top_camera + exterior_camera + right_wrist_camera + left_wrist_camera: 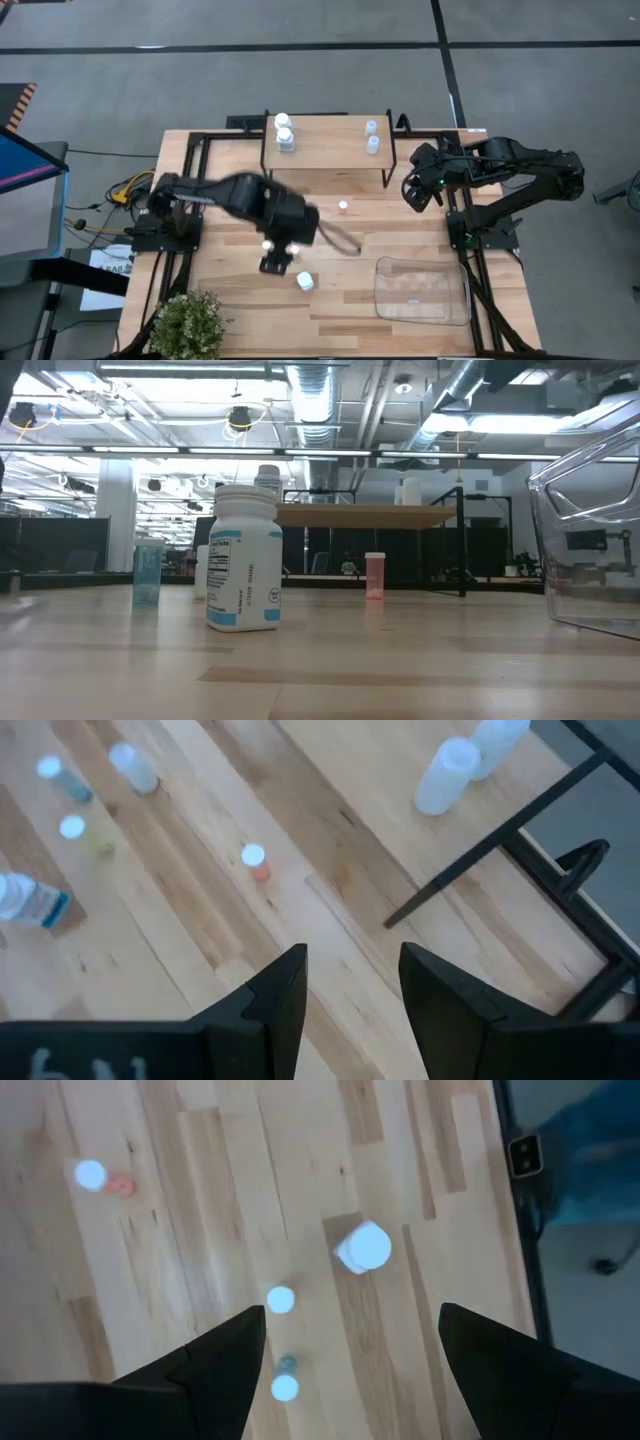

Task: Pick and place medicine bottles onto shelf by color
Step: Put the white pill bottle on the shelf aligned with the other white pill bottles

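Observation:
The shelf stands at the table's far middle. It carries two white bottles on its left end and two white bottles on its right end. A chunky white bottle stands on the table, also in the low view. A red-orange bottle stands in front of the shelf. My left gripper hovers open just left of the white bottle, over small bottles. My right gripper is open and empty by the shelf's right end.
A clear plastic tray lies at the near right. A potted plant stands at the near left corner. A clear-bluish bottle stands on the table left of the white one in the low view.

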`<state>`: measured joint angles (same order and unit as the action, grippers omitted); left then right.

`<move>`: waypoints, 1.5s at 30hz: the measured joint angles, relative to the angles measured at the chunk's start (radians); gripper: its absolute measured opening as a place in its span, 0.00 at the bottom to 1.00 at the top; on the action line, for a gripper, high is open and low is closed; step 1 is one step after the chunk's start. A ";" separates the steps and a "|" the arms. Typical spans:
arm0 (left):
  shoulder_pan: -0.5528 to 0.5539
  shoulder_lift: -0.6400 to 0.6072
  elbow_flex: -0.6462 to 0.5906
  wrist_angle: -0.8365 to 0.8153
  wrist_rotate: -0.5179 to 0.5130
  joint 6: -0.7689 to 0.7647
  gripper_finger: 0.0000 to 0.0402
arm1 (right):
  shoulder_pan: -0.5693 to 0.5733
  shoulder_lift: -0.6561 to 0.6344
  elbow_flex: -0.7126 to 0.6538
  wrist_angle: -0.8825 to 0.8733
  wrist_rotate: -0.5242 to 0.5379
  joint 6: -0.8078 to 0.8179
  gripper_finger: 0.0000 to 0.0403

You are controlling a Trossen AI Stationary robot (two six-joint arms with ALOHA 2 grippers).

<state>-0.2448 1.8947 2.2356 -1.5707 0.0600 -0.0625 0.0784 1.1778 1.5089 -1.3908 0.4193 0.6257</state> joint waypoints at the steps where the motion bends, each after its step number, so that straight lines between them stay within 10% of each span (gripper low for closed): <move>1: -0.029 0.006 -0.001 0.000 -0.022 -0.007 0.71 | 0.000 0.000 0.000 -0.006 -0.003 -0.002 0.45; 21: -0.250 0.367 0.001 0.093 -0.287 0.059 0.71 | 0.000 0.000 0.000 -0.028 -0.104 -0.085 0.45; 45: -0.186 0.363 -0.079 0.061 -0.151 0.253 0.71 | 0.000 0.000 0.000 -0.060 -0.106 -0.104 0.45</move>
<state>-0.4309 2.2574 2.1567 -1.5100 -0.0910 0.1904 0.0788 1.1774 1.5089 -1.4508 0.3130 0.5220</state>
